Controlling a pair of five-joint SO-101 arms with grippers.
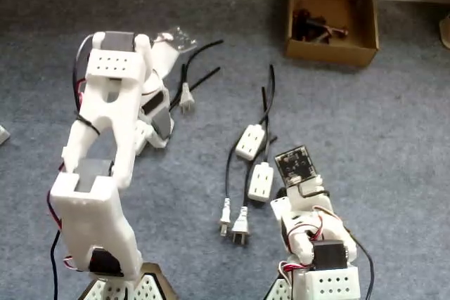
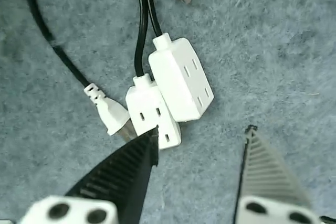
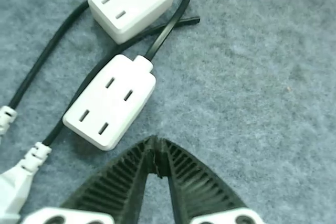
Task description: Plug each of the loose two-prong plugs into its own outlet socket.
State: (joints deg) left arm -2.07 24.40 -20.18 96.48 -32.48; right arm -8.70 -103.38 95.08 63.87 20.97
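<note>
Likely step: getting a plug into the near outlet (image 1: 261, 181). Start from the right gripper (image 3: 156, 148), just beside the near outlet's free end, fingers pressed together on nothing; spread them first. Note the left gripper (image 2: 202, 132), fingers spread wide and empty, one dark tip at the edge of an outlet (image 2: 155, 116). Pin the near outlet down with one gripper so as not to shove it across the carpet (image 1: 394, 145). Take the first plug (image 1: 225, 213) or second plug (image 1: 240, 228), both near the near outlet on the robot's side, by the body, leaving the prongs bare. Line the prongs up with one slot pair and push straight in. Keep the far outlet (image 1: 249, 141), just beyond the near outlet, for another plug. Fetch the third plug (image 1: 186, 98), well apart from the near outlet, afterwards.

Hard to tell whether that dark tip touches the outlet or merely overlaps it. Hard to trace which cord feeds which plug around the near outlet, with several cords cut off at the wrist views' edges. Cannot make out the contents of the box (image 1: 330, 19), well beyond the near outlet
</note>
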